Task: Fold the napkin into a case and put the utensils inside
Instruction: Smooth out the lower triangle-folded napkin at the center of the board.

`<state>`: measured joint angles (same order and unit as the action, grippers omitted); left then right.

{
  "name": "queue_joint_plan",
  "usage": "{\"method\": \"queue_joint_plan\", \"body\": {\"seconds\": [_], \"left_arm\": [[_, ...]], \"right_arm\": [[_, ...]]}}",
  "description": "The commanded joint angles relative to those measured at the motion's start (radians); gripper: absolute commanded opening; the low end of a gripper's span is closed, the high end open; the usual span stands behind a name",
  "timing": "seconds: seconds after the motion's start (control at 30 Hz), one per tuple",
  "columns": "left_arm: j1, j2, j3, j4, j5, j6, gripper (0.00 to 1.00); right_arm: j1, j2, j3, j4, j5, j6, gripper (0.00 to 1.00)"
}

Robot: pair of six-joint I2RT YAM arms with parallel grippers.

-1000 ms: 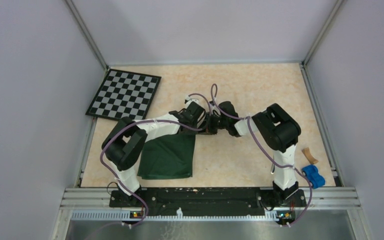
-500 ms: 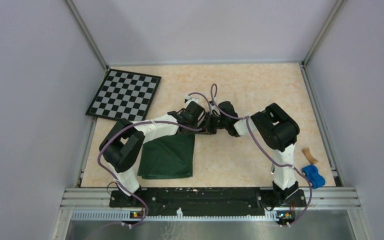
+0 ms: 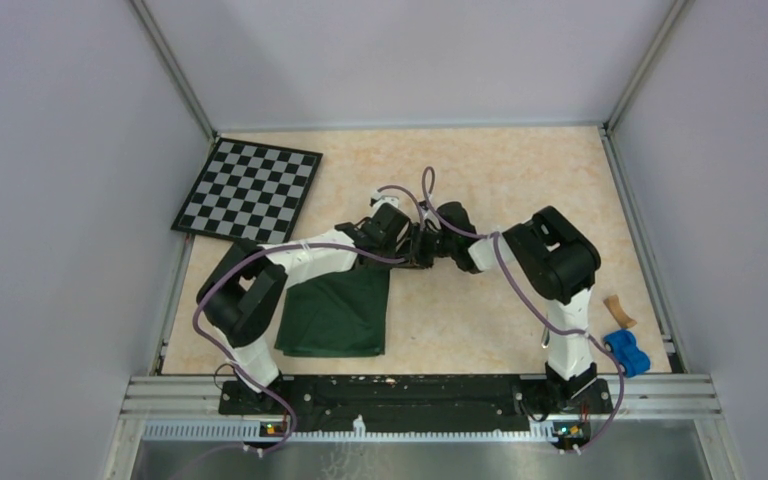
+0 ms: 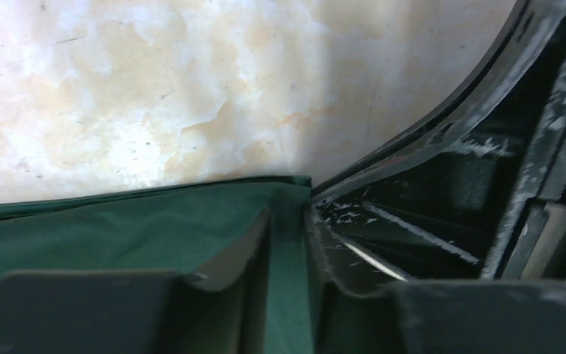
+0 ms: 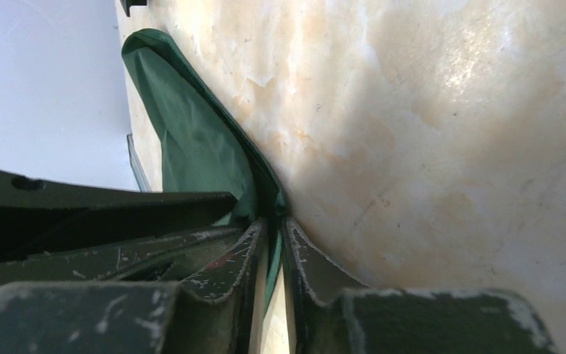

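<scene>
Since a sec ago only your left arm (image 3: 245,300) has shifted: its elbow slid a bit toward the surface's (image 3: 480,180) near-left corner. Napkin (image 3: 335,315) and both wrists look unchanged.

Napkin lies folded on the near-left part of the surface. Its far-right corner sits about mid-surface, right where both claws meet.

Left claw (image 4: 289,214): fingers parted a narrow slit, green cloth showing thru the gap, corner tip just beyond.

Right claw (image 5: 274,221): fingers almost pressed together w/ the cloth's folded edge in the slit; can't tell if it's gripping.

Key relation: the cloth spreads from that corner toward the near and left edges, so it lies near-left of both claws. The right-hand edge runs from the claws straight toward the near edge. Both are equally close to it; prob. the next fold starts from this corner.

A utensil is partly in view beside the right arm's base.
</scene>
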<state>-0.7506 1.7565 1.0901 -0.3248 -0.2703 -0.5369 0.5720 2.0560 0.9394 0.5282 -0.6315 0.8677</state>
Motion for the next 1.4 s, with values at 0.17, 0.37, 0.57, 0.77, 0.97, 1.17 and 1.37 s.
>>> {"method": "queue_joint_plan", "body": {"seconds": [0.17, 0.37, 0.57, 0.77, 0.97, 1.17, 1.37], "left_arm": [[0.004, -0.262, 0.003, -0.093, 0.047, 0.001, 0.51], [0.027, -0.461, -0.096, -0.139, 0.054, -0.023, 0.57], [0.046, -0.629, -0.211, -0.166, 0.029, -0.052, 0.68], [0.062, -0.708, -0.251, -0.186, 0.045, -0.064, 0.7], [0.074, -0.719, -0.242, -0.178, 0.047, -0.058, 0.71], [0.108, -0.688, -0.25, -0.115, 0.14, -0.07, 0.71], [0.195, -0.661, -0.271, 0.0, 0.328, -0.112, 0.73]], "right_arm": [[-0.032, -0.15, -0.076, -0.145, 0.061, -0.108, 0.46], [-0.025, -0.12, -0.065, -0.1, 0.024, -0.095, 0.5], [0.021, -0.041, 0.042, -0.183, 0.068, -0.098, 0.49], [0.069, 0.0, 0.139, -0.345, 0.168, -0.122, 0.36], [0.061, -0.002, 0.161, -0.412, 0.223, -0.153, 0.02], [-0.025, 0.008, 0.224, -0.54, 0.194, -0.289, 0.0], [-0.144, 0.059, 0.371, -0.859, 0.054, -0.608, 0.0]]}}
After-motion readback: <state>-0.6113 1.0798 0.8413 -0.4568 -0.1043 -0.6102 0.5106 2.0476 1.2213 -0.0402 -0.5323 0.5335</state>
